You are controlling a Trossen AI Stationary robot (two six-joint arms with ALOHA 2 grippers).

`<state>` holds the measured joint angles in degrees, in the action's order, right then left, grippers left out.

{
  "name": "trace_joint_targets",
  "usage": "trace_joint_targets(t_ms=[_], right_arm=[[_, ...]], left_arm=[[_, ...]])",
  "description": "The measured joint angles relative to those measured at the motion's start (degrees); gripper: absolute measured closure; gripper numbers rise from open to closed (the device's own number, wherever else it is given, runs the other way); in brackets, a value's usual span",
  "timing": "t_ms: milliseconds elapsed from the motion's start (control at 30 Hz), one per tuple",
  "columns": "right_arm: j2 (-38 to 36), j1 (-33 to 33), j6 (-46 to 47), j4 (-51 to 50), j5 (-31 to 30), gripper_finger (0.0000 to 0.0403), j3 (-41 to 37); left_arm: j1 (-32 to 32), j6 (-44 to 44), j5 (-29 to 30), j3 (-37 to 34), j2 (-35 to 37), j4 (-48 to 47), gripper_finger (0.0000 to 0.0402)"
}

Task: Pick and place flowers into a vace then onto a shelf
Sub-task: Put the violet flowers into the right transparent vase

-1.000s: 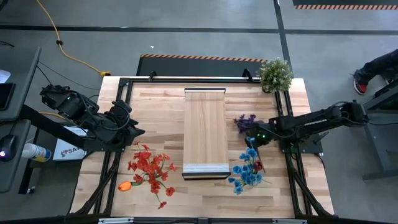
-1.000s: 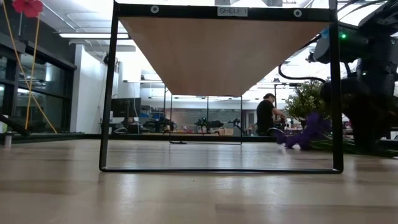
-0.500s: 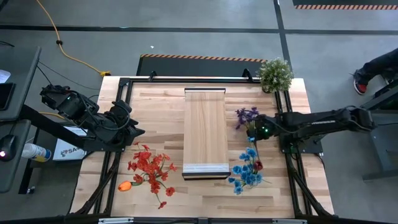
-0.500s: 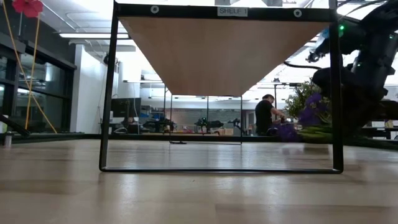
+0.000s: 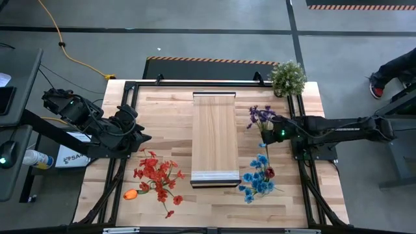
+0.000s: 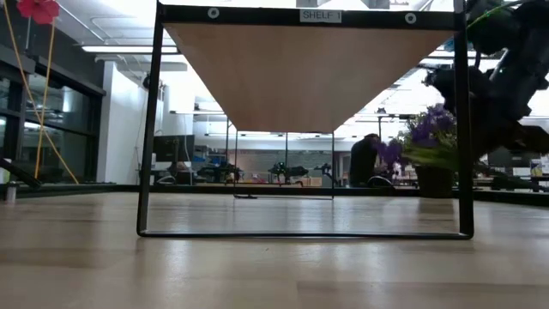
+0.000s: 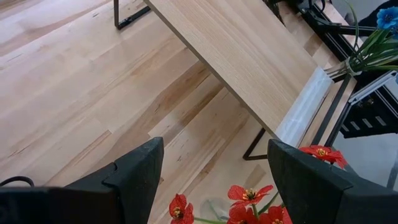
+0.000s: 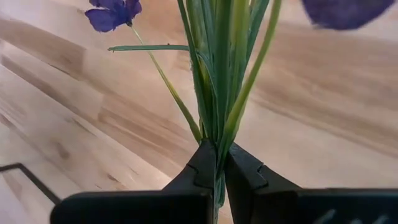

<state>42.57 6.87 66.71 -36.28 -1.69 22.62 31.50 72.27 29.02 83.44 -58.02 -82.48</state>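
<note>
While clamped on the green stems of the purple flowers (image 5: 260, 117), now carried up off the tabletop and nearer the potted plant (image 5: 287, 77) than a second ago, right gripper (image 8: 217, 163) beside the shelf (image 5: 214, 138), a clear vase visible under the red flowers; left gripper (image 7: 214, 177) idle, fingers apart.
</note>
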Motion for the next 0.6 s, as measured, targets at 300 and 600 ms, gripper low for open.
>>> trace_joint_targets(t_ms=[300,600], right_arm=[[-3.7,0.0,-4.4,-9.7,-8.6,0.0395,10.4],[-3.7,0.0,-11.8,-22.4,-20.7,0.0395,28.7]], left_arm=[[0.0,0.0,0.1,0.0,0.0,0.0,0.0081],[0.0,0.0,0.1,0.0,0.0,0.0,0.008]])
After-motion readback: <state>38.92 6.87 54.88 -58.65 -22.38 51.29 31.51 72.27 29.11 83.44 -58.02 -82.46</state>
